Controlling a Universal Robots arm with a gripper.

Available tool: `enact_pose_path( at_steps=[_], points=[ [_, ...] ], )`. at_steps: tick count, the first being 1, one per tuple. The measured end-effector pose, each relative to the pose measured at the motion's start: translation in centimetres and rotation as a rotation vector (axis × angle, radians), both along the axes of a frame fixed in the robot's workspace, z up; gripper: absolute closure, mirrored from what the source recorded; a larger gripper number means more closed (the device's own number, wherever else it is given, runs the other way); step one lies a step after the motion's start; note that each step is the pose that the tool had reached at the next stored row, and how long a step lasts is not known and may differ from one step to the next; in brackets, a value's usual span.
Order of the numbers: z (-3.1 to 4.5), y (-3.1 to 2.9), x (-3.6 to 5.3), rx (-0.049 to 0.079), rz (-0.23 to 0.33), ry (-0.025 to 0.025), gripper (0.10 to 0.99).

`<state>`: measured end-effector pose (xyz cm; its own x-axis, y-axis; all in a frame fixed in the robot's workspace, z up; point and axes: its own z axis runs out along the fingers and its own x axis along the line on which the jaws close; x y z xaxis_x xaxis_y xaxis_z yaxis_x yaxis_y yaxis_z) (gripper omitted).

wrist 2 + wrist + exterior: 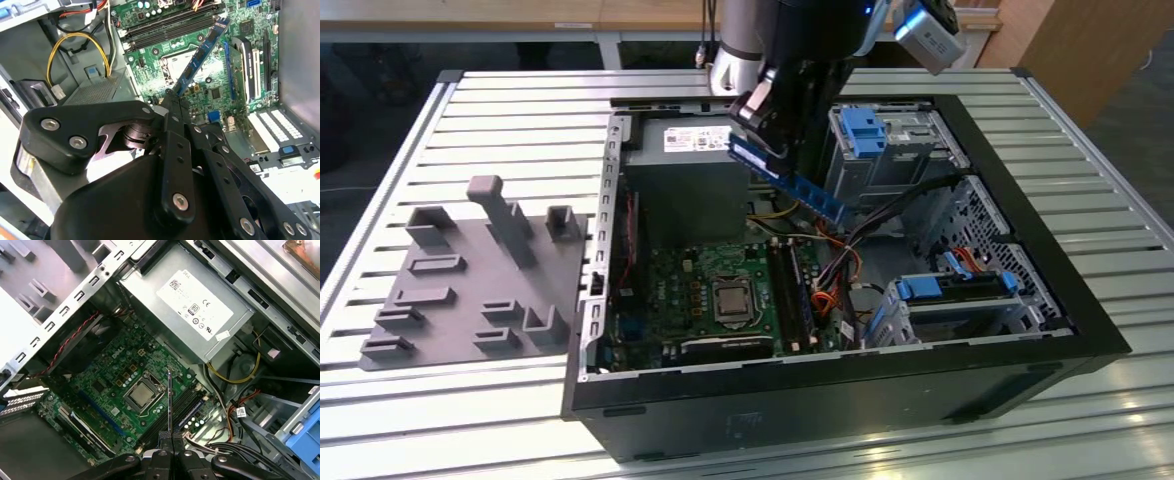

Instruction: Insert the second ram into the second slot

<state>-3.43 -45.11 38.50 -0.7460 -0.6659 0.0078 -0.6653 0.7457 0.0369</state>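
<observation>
Gripper (172, 100) pointing down; second ram (199, 55) in grasp

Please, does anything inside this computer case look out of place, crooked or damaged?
Nothing looks damaged. The one thing out of place is the second ram: the gripper holds it near its middle, tilted in the air over the motherboard, not seated in any slot.
</observation>
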Motion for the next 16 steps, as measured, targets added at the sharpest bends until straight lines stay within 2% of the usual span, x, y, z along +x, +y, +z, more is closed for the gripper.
enact_pose_path(
  at_steps=[16],
  points=[
    [0.0,0.0,0.04,0.0,-0.11,0.0,0.973]
  ],
)
